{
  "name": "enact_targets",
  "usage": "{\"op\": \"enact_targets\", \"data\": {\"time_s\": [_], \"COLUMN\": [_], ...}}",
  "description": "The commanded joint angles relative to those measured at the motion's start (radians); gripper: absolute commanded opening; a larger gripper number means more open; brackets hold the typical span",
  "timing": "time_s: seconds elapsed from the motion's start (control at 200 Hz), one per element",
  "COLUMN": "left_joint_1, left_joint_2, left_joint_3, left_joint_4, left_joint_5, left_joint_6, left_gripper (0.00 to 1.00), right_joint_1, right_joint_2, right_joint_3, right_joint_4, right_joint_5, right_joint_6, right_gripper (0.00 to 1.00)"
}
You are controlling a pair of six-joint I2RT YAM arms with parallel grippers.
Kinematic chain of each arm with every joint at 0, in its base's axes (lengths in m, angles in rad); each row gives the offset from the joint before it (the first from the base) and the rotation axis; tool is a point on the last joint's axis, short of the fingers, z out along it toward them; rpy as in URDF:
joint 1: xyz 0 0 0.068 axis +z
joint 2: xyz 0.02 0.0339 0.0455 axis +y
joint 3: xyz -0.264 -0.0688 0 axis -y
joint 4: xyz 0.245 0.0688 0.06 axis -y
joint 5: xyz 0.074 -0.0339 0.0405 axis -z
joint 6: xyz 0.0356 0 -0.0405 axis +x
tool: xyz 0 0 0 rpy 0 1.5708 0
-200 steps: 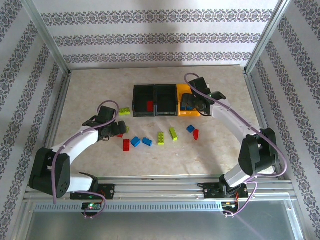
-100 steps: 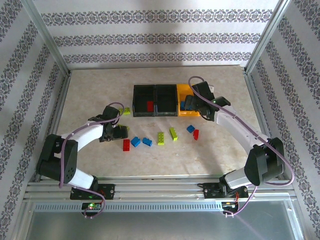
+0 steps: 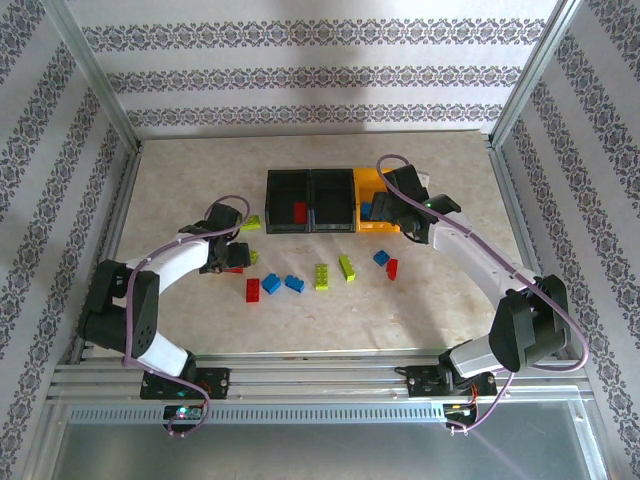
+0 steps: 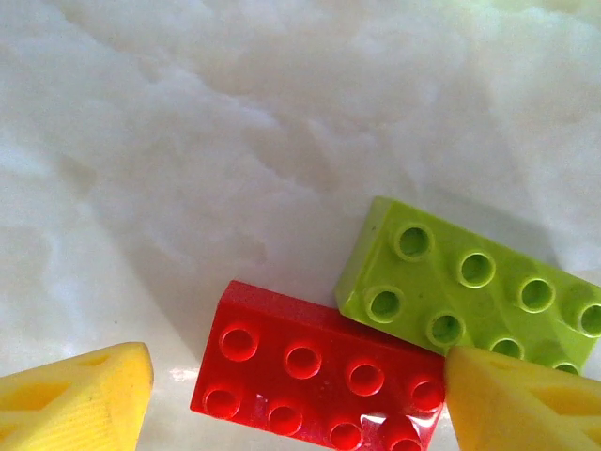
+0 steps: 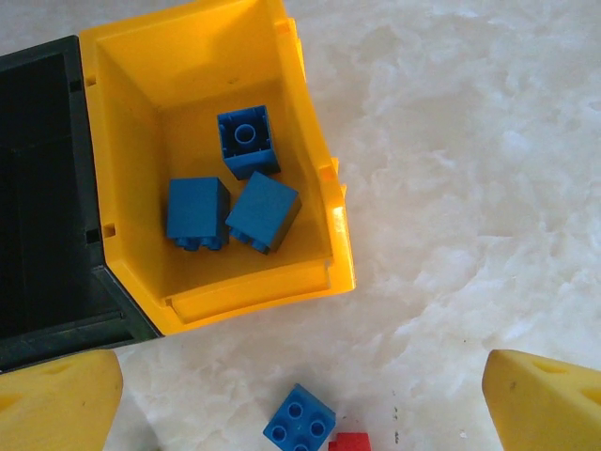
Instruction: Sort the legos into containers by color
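Roughly a third done, at a guess: counting three glossy blue studded plastic bricks (image 5: 235,193) already down in the smooth yellow-orange open-topped plastic bin (image 5: 188,56), right end of the joined row at upper centre of the top view, plus one red brick (image 3: 300,211) in the left black bin (image 3: 282,190); spotting nothing in the middle black bin (image 3: 332,195). Leaves plenty loose on the pale marbled tabletop (image 3: 200,170) below the bins: a red one (image 3: 253,290), two blue (image 3: 271,284), two lime (image 3: 322,276), a blue-and-red pair (image 3: 381,258) lower right of the row, and one lime (image 3: 250,222) just left of it. Down at the left gripper (image 4: 296,399) now, lower left of the row: yellow wedge fingertips (image 4: 75,395) spread wide, straddling a shiny red two-by-four brick (image 4: 324,376) lying studs-up, one tip overlapping its end, not yet pinching. Butted against that red brick's long edge, a lime-green brick (image 4: 470,291) of the same build: hard-edged, slick, round hollow studs. Over to the right gripper (image 5: 300,404): hanging above the yellow bin's near corner, fingers wide apart, holding nothing, with a small blue four-stud brick (image 5: 299,427) and a sliver of red (image 5: 349,442) on the table underneath.
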Motion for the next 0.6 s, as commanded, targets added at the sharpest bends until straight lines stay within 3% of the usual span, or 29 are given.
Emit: {"op": "enact_targets", "data": {"time_s": [0.0,0.38,0.47,0.595], "left_joint_1": [0.022,0.072,0.073,0.072], "left_joint_2": [0.006,-0.085,-0.108,-0.124], "left_joint_3": [0.003,-0.035,-0.034,-0.028], "left_joint_4": [-0.038,-0.037,-0.034,-0.044], "left_joint_5": [-0.054,-0.055,-0.034,0.002], "left_joint_6": [-0.018,-0.069,-0.062,-0.035], "left_gripper": [0.8,0.76,0.79,0.92], "right_joint_1": [0.01,0.01,0.009,0.012], "right_joint_2": [-0.013,0.009,0.013,0.013], "right_joint_3": [-0.007,-0.003,-0.004,-0.002], "right_joint_4": [-0.013,-0.013,-0.013,-0.012], "right_joint_5": [0.031,0.02,0.016,0.014], "right_joint_6": [0.015,0.023,0.025,0.028], "right_gripper": [0.98,0.98,0.98,0.98]}}
